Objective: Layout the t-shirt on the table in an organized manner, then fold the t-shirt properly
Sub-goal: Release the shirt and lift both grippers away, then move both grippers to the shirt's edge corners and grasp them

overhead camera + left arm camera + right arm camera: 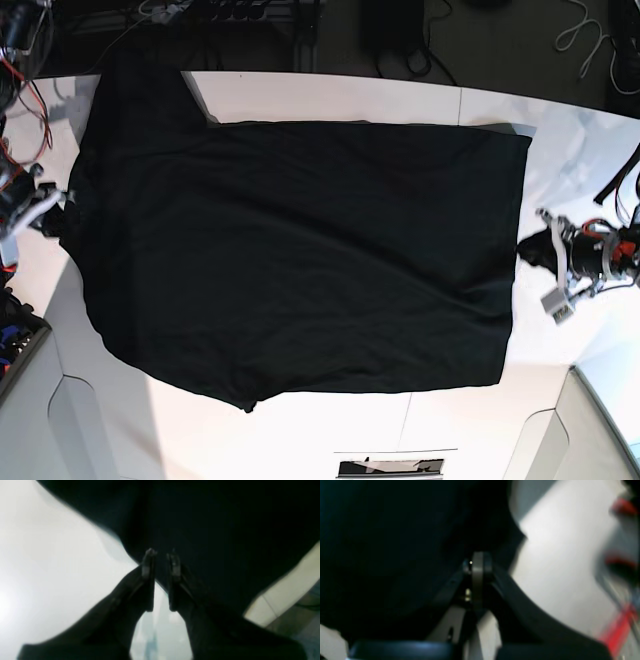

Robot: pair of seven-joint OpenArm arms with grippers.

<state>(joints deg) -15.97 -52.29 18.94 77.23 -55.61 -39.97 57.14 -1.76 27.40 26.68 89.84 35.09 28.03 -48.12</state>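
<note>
The large black fabric t-shirt is spread on the white smooth table. Its edge is below the closed jaws of the right gripper; the left gripper is held low, jaws slightly parted at the hem.

Base view: looks straight down from high above, taking in the whole table and the t-shirt.
Left wrist view: sits behind the left gripper, very near the cloth, blurred.
Right wrist view: sits behind the right gripper, equally near.
Shared: all three show black cloth on white tabletop.
</note>
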